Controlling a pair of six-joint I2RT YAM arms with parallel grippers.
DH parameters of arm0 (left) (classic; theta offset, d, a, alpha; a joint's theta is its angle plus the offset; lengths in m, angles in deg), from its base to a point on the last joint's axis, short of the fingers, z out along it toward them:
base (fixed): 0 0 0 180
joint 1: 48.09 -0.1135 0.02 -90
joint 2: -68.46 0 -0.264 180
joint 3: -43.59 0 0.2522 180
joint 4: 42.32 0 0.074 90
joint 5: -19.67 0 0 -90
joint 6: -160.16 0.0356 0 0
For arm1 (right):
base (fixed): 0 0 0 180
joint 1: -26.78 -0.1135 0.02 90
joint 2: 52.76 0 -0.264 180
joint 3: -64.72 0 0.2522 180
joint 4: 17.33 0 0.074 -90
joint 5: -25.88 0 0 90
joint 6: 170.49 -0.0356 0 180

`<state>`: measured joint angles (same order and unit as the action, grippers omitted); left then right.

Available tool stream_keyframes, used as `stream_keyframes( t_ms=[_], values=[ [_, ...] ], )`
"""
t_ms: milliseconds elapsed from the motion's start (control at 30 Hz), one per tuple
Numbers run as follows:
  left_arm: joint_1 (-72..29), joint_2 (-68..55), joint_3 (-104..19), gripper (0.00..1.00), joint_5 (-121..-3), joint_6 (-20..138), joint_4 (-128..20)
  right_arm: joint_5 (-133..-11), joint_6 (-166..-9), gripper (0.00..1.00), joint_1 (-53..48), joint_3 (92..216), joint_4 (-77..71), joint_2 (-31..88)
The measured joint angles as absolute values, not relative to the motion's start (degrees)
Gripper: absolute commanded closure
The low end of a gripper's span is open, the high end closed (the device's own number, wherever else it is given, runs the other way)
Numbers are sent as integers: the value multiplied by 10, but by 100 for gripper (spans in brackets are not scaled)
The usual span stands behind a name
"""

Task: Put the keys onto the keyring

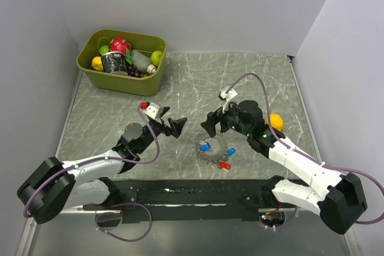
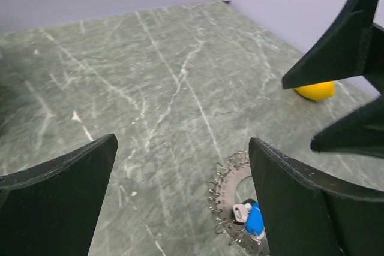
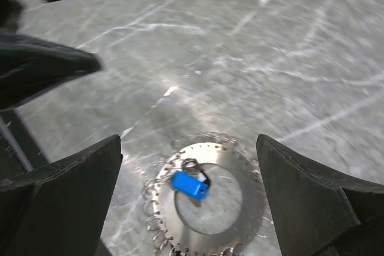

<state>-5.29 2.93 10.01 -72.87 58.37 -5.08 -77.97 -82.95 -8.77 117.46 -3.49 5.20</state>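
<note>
Top external view: we note the keyring (image 1: 219, 143) at 6 o'clock from the open right gripper (image 1: 210, 129), nearer than the open left gripper (image 1: 180, 126).

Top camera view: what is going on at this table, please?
Two robot arms work over a metal keyring lying flat on the table. The left gripper and the right gripper are both open and empty, and they hover close to the ring. A blue key, a second blue key and a red key lie at the ring. Whether they are hooked on cannot be told.
</note>
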Motion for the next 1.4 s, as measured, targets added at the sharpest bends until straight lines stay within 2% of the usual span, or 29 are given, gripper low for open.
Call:
stream_keyframes(
  t_ms=[567,1400],
  values=[
    [-67,-22,76,4,-922,518,-154,-692,-922,0,28,1122,-37,6],
    [-179,-48,3,4,-972,394,-325,-672,-987,0,170,1100,23,-12]
  ],
)
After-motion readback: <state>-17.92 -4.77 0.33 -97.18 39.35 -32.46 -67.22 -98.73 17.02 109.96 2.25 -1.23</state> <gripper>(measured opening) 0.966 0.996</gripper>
